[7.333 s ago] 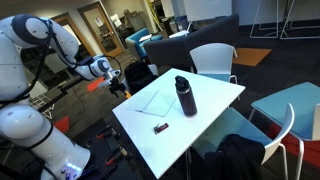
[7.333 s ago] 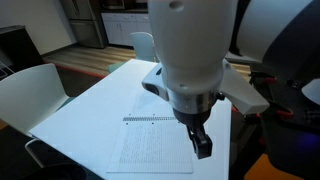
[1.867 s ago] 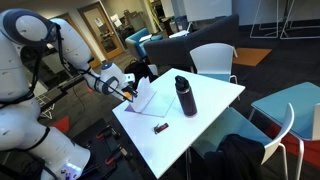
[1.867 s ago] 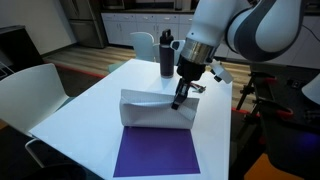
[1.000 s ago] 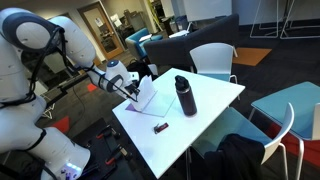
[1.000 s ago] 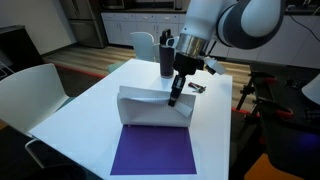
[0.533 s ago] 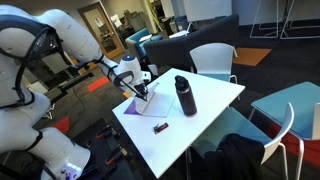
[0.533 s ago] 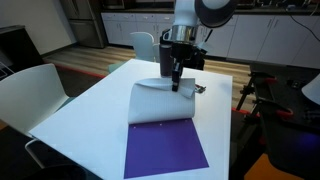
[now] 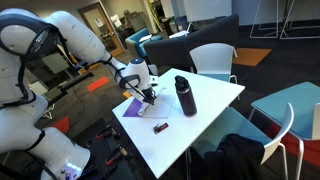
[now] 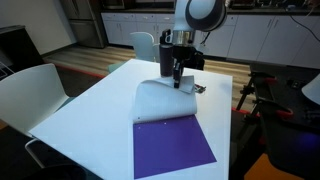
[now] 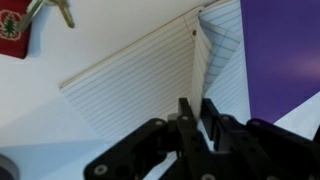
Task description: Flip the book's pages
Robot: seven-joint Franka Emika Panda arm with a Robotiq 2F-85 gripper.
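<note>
The book lies open on the white table (image 10: 88,104), its purple face (image 10: 175,146) bare toward the near edge. A white lined page (image 10: 163,100) curls up from it in an arch. My gripper (image 10: 177,84) hangs over the top of that arch, fingers close together with the page's edge between them. In the wrist view the lined pages (image 11: 140,85) rise in a fold that runs between the two fingers of the gripper (image 11: 195,106); the purple face (image 11: 285,50) shows at the right. In an exterior view the gripper (image 9: 147,97) is low over the book (image 9: 134,106).
A dark cylindrical bottle (image 10: 166,52) stands behind the gripper, also upright mid-table (image 9: 186,96). A small reddish tag with keys (image 11: 12,24) lies beside the book (image 9: 160,127). White chairs (image 10: 35,85) (image 9: 212,58) stand around the table.
The gripper has carried the page away from the near edge toward the bottle. The page has curled over and more purple face lies bare. In the last half second it moved further toward the bottle.
</note>
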